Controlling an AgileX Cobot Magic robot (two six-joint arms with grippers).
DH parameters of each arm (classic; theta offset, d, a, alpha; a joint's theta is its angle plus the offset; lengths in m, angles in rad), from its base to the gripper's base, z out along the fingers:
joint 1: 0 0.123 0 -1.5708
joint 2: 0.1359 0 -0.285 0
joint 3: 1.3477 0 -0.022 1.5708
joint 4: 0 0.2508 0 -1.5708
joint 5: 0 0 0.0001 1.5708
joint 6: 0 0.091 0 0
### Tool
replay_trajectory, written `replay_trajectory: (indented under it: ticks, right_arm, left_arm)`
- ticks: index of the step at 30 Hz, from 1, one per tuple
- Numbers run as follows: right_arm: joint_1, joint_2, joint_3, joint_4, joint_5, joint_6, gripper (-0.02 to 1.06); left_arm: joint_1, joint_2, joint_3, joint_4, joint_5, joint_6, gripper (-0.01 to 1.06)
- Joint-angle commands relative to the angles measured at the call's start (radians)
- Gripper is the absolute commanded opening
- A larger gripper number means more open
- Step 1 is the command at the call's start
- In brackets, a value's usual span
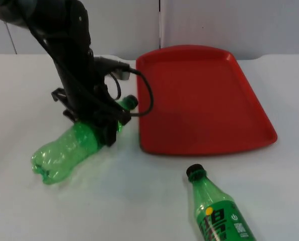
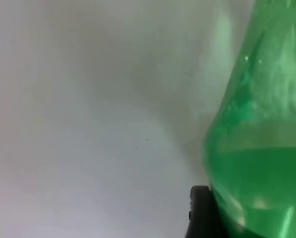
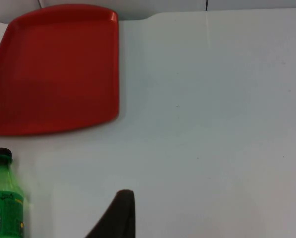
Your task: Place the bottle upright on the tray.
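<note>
Your left gripper (image 1: 97, 123) is down on the lying green bottle (image 1: 69, 150), fingers clamped around its upper body near the neck; the bottle rests on the table (image 1: 139, 201), just left of the red tray (image 1: 202, 100); a labelled bottle (image 1: 217, 213) lies near the front edge; you cannot tell the right gripper's (image 3: 115, 213) state.

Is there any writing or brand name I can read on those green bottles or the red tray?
Labelled bottle: black characters, a power-button sign and a yellow dot on its label, too blurred to read as words.
Bare bottle lying under the left gripper: no label, no text.
Red tray: plain, no text.
</note>
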State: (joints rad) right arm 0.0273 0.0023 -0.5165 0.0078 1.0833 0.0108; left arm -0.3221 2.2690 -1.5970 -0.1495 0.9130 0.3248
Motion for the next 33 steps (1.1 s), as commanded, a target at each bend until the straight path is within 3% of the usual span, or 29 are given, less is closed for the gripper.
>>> replay_trajectory:
  ticks: [1,6,12,15,21,25,33]
  right_arm:
    - [-0.006,-0.002,0.001,0.002,-0.008,-0.001,1.05]
    - [-0.006,-0.002,0.001,0.002,-0.008,-0.001,1.05]
    - [-0.006,-0.002,0.001,0.002,-0.008,-0.001,1.05]
    - [-0.006,-0.002,0.001,0.002,-0.008,-0.001,1.05]
    - [-0.006,-0.002,0.001,0.002,-0.008,-0.001,1.05]
    - [-0.006,-0.002,0.001,0.002,-0.008,-0.001,1.05]
    - [-0.006,-0.002,0.001,0.002,-0.008,-0.001,1.05]
  left_arm:
    - [-0.006,-0.086,-0.004,0.001,-0.016,-0.019,0.00]
    - [-0.006,-0.249,-0.004,-0.073,-0.121,-0.019,0.00]
    - [-0.006,-0.465,-0.002,-0.175,-0.319,-0.006,0.00]
    - [-0.006,-0.553,-0.002,-0.268,-0.434,0.065,0.00]
    - [-0.006,-0.603,-0.002,-0.424,-0.566,0.197,0.00]
    - [-0.006,-0.592,-0.002,-0.607,-0.695,0.325,0.00]
    - [-0.007,-0.548,-0.002,-0.725,-0.833,0.401,0.00]
